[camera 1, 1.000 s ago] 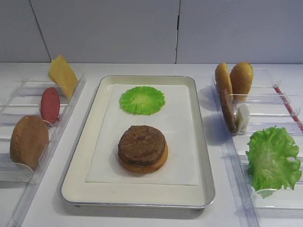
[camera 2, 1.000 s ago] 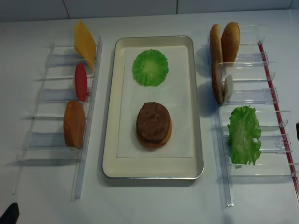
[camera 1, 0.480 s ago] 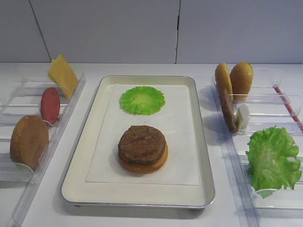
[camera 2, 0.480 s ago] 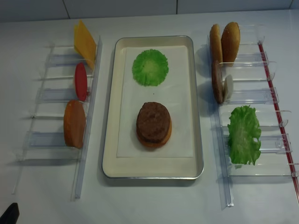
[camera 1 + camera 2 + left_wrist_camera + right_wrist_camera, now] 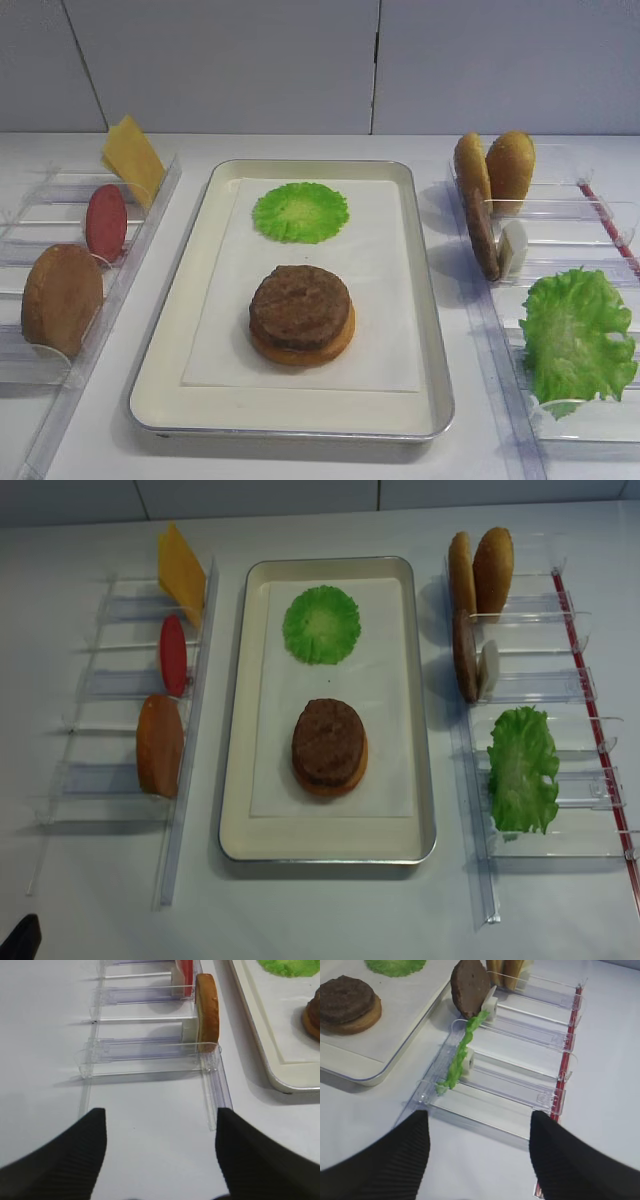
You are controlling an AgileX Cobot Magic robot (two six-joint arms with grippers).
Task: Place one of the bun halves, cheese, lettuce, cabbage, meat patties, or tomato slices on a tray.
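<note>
On the silvery rectangular metal tray (image 5: 232, 780) at frame centre we see a dark patty on a tan bun half (image 5: 329, 745) and a flat green cabbage disc (image 5: 320, 624), while our left gripper (image 5: 161, 1147) and right gripper (image 5: 479, 1152) gape empty.

The tray (image 5: 180, 330) is silvery with a cream inside and white paper. On it, the cabbage (image 5: 300, 212) is light green with a darker rim, and a dark brown patty (image 5: 299, 306) tops a tan bun (image 5: 335, 347). The lettuce (image 5: 578, 335) is bright green, the cheese (image 5: 134, 158) pale yellow, the tomato slice (image 5: 106, 222) pinkish red.
</note>
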